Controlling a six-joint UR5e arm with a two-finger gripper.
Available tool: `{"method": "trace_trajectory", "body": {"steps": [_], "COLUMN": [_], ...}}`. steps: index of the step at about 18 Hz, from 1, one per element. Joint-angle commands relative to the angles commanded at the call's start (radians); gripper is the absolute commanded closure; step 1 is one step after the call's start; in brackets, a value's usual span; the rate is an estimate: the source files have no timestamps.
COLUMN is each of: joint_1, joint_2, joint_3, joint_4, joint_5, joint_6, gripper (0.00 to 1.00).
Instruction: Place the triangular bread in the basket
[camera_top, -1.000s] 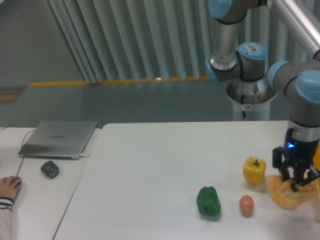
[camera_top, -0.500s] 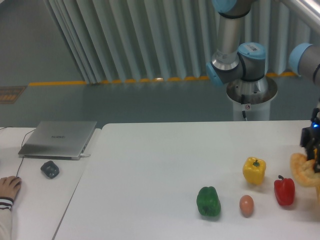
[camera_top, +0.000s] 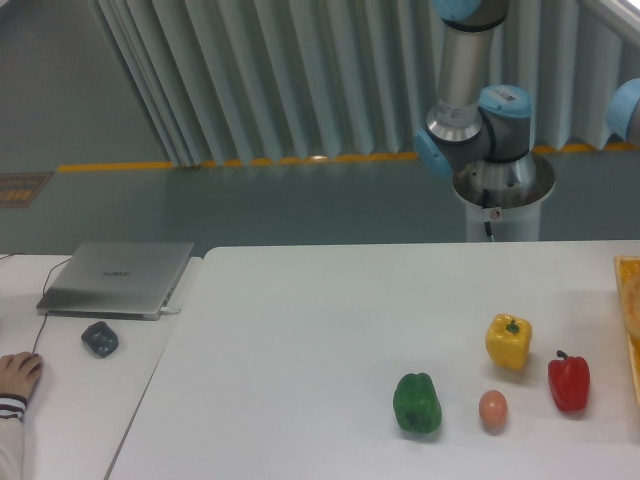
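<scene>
Since a moment ago my gripper has slid off the right edge of the picture with the triangular bread, so I cannot see it now or tell if it is squeezing, and the red pepper (camera_top: 568, 381) it was hiding sits plain on the white table (camera_top: 300, 340). Going from near to far, I see the green pepper (camera_top: 417, 403), the egg (camera_top: 492, 410), the red pepper and the yellow pepper (camera_top: 508, 341). Past them, at the right edge, is the orange basket (camera_top: 629, 300), and a pale bit by its rim may be the bread, so I think bread and hand are both over there to the right.

Arm (camera_top: 470, 110) upright, end effector unseen
</scene>
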Motion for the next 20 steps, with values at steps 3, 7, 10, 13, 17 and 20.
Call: {"method": "trace_trajectory", "body": {"steps": [3, 7, 10, 13, 17, 20], "joint_1": [0.017, 0.025, 0.032, 0.049, 0.046, 0.037], "joint_2": [0.000, -0.002, -0.008, -0.009, -0.008, -0.006], "joint_3": [-0.002, 0.014, 0.049, 0.049, 0.044, 0.049], "joint_4": [-0.003, 0.003, 0.003, 0.003, 0.003, 0.023], "joint_5": [0.000, -0.006, -0.006, -0.043, -0.113, -0.146], "joint_6": [0.072, 0.072, 0.068, 0.065, 0.058, 0.055], "gripper": [0.70, 0.45, 0.33, 0.00, 0.00, 0.00]}}
